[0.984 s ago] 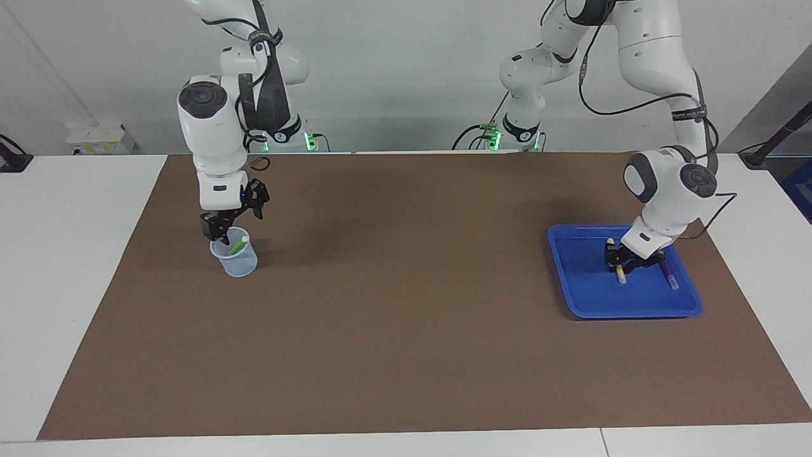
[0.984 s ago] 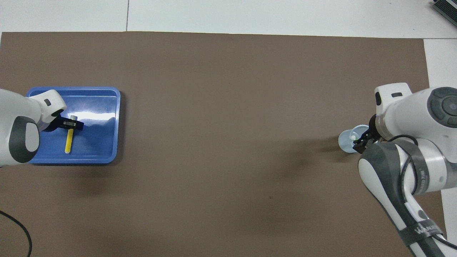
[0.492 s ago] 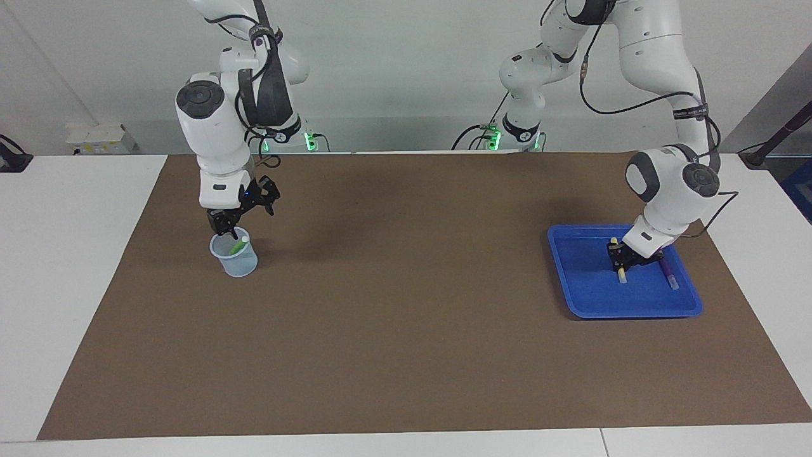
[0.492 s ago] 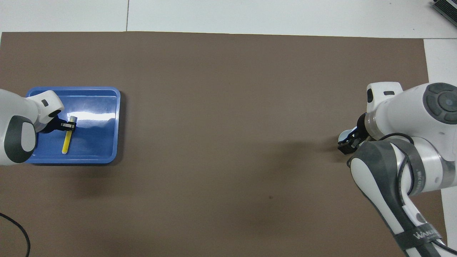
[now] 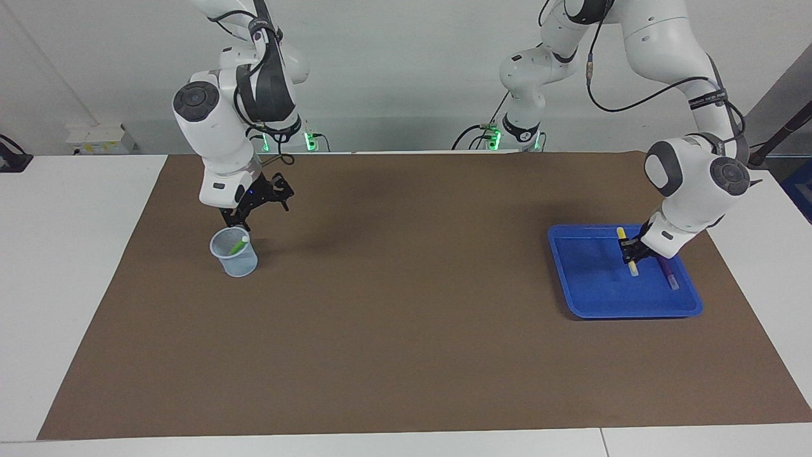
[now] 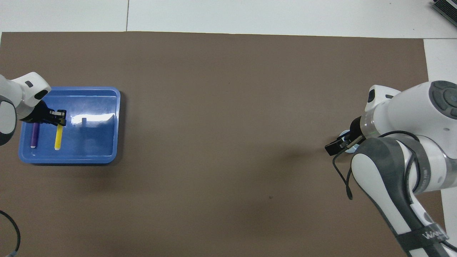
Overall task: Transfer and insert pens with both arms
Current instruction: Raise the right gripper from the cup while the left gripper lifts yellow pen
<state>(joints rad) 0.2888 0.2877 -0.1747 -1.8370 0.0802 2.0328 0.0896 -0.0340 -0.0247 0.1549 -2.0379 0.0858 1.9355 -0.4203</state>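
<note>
One pen is in the cup, two are left to move.

My left claw in the blue tray grips the yellow pen; the purple pen lies beside it. My right claw hangs empty and wide over the cup holding the green pen.

White table, brown mat, pale wall

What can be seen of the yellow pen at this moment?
The yellow pen is a slim, plastic-looking stick with a pale whitish end pointing away from the robots. The left tool is shut on it over the blue tray. Whether its pale tip touches the tray floor cannot be told. The purple pen lies beside it, apart.
</note>
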